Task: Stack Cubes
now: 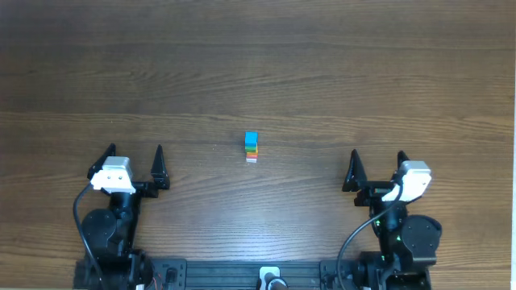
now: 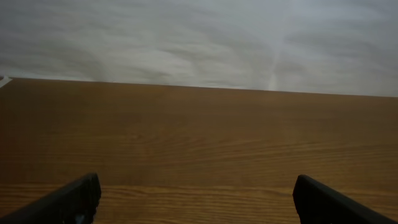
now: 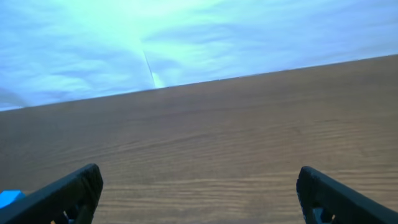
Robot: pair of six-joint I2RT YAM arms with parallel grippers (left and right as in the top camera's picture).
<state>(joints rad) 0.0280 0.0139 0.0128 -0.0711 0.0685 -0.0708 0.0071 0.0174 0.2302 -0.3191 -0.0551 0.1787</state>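
Note:
A small stack of cubes (image 1: pixel 251 148) stands at the middle of the wooden table (image 1: pixel 258 72), blue on top, then green and orange, with a white one at the bottom. My left gripper (image 1: pixel 135 159) rests near its base at the lower left, open, with nothing between its fingers. My right gripper (image 1: pixel 377 167) is moving at the lower right, open as well and holding nothing. In the right wrist view a blue cube (image 3: pixel 9 198) peeks in at the edge beside one black finger (image 3: pixel 68 193). In the left wrist view, bare table (image 2: pixel 199 137) lies between the fingers (image 2: pixel 71 199).
Bare wood surrounds the stack on all sides. A pale wall rises beyond the table's far edge in both wrist views. The arm bases and a black rail (image 1: pixel 258 270) run along the near edge.

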